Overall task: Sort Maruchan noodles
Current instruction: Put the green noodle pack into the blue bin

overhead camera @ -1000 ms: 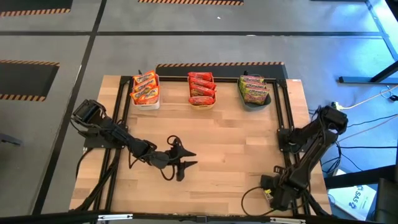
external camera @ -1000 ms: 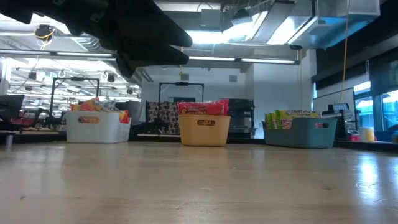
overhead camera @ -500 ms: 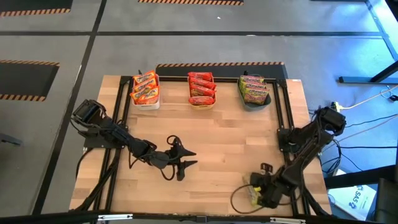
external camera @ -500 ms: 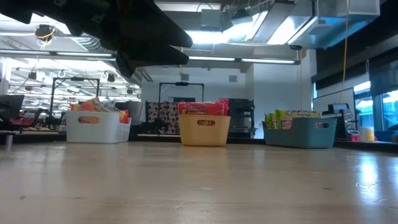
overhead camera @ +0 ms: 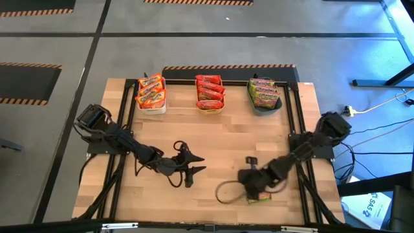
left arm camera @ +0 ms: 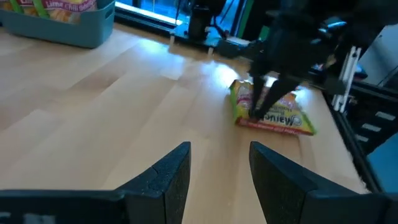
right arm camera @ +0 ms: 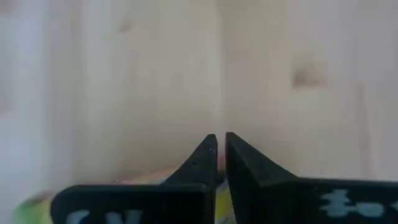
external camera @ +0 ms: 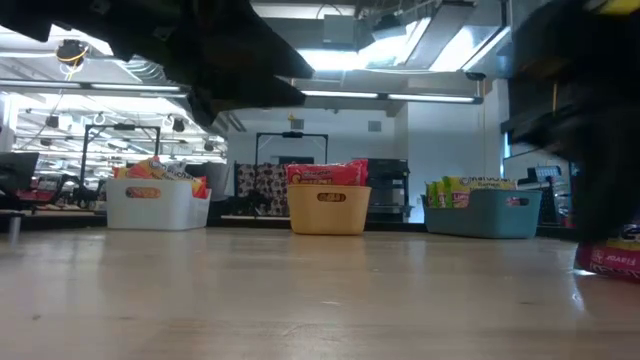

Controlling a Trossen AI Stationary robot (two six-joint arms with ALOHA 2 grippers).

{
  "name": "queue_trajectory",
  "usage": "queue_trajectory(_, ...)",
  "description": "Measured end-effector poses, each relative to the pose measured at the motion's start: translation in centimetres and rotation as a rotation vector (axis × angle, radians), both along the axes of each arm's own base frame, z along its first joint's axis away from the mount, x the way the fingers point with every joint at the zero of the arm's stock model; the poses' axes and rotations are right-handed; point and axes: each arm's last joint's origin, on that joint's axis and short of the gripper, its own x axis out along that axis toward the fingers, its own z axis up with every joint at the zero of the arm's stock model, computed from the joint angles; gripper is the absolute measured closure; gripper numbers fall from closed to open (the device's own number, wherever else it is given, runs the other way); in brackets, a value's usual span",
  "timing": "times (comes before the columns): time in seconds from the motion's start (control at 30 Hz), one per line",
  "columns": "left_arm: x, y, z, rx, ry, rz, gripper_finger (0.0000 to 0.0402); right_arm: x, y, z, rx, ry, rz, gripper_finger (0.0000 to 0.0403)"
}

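Note:
A green-yellow Maruchan noodle packet (left arm camera: 283, 115) with a red band is at the table's near right, under my right gripper (left arm camera: 256, 113), which is shut on it. The low view shows it at the right edge (external camera: 612, 260). In the high view it pokes out below the gripper (overhead camera: 260, 199). My left gripper (overhead camera: 202, 165) hovers open over the table's middle, its fingers (left arm camera: 168, 177) pointing at the packet from a distance. Other noodle packets fill three bins at the far edge. My right gripper pinches the packet between its two fingers near its green-yellow end (left arm camera: 245, 102). The fingers come from above, slanting down. The packet sits tilted below them, its red-banded edge (left arm camera: 280, 129) down at the tabletop. Whether that edge rests on the wood I cannot tell.
At the far edge stand a white bin (overhead camera: 151, 103) with orange packets, an orange bin (overhead camera: 210, 105) with red ones and a grey-blue bin (overhead camera: 265, 107) with green ones. A dark cable loop (overhead camera: 226, 193) hangs by my right gripper. Black rails (overhead camera: 294, 129) line the table's sides.
My right gripper has swung from the table's near right corner toward the left along the near edge, turning and tipping as it went. It stays shut on the packet, which has come with it.

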Motion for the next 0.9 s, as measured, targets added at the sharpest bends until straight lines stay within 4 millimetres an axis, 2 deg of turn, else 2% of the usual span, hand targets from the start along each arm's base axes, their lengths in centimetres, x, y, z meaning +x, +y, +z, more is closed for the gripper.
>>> queue_trajectory(0.13,0.3,-0.2,-1.1,-0.015,0.010,0.007,0.0243,2.6,-1.8,-1.5,-0.036,-0.027,0.049,0.0385)
queue_trajectory(0.23,0.7,-0.4,-2.0,-0.044,0.009,0.005,0.0243,4.2,-3.0,-1.6,-0.068,-0.098,0.079,0.0385)
queue_trajectory(0.33,0.9,-0.5,-3.0,-0.063,0.023,0.006,0.0243,5.0,-3.9,-0.2,-0.103,-0.160,0.096,0.0385)
queue_trajectory(0.4,1.0,-0.6,-3.6,-0.074,0.031,-0.010,0.0243,5.1,-3.9,1.8,-0.107,-0.208,0.130,0.0385)
queue_trajectory(0.5,1.0,-0.7,-3.7,-0.094,0.041,-0.023,0.0243,3.4,-3.4,4.0,-0.061,-0.187,0.200,0.0385)
queue_trajectory(0.63,1.0,-0.7,-3.6,-0.093,0.030,-0.024,0.0243,0.2,-1.9,5.4,0.055,-0.072,0.250,0.0385)
queue_trajectory(0.8,1.1,-0.6,-3.6,-0.092,0.028,-0.020,0.0243,-4.5,0.9,4.3,0.265,0.157,0.250,0.0385)
queue_trajectory(0.9,1.1,-0.6,-3.6,-0.092,0.028,-0.019,0.0243,-6.8,2.3,3.1,0.321,0.237,0.206,0.0385)
